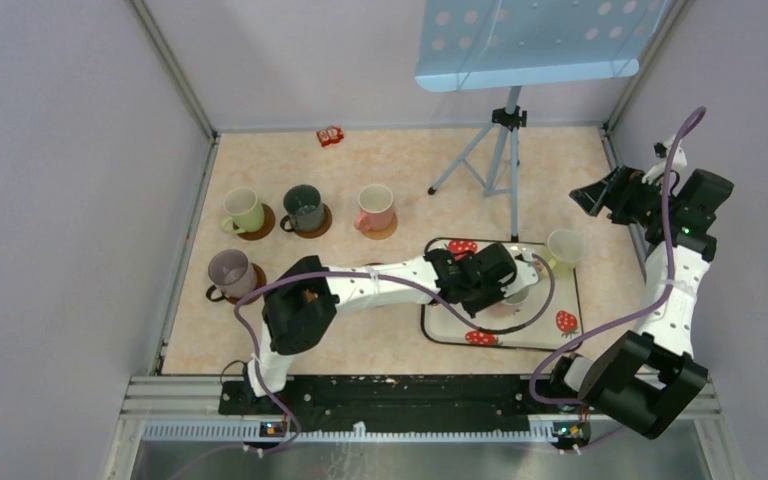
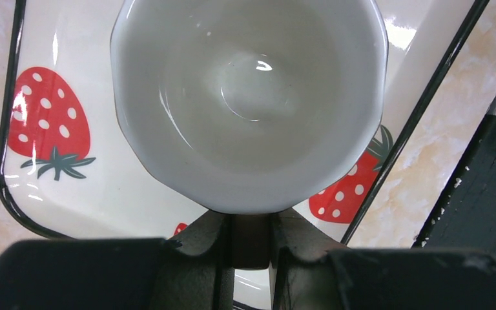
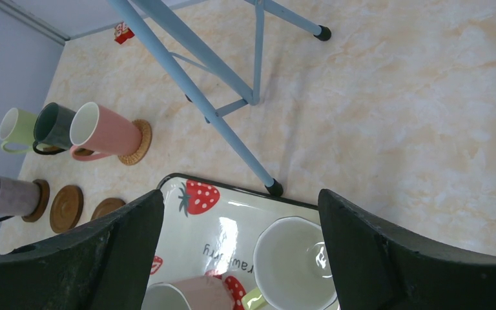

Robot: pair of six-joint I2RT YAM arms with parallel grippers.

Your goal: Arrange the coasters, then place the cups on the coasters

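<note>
Over the strawberry tray, my left gripper is shut on the dark handle of a pinkish cup; the handle sits pinched between the fingers. A yellow-green cup stands at the tray's far right corner. My right gripper hangs open and empty, high at the right edge, looking down on the tray. Yellow-green, dark green, pink and mauve cups each sit on a brown coaster. Two bare coasters lie beside the mauve cup.
A blue stand's tripod legs reach the table just behind the tray, with a perforated blue shelf above. A small red object lies at the back edge. Metal frame rails border the table left and right.
</note>
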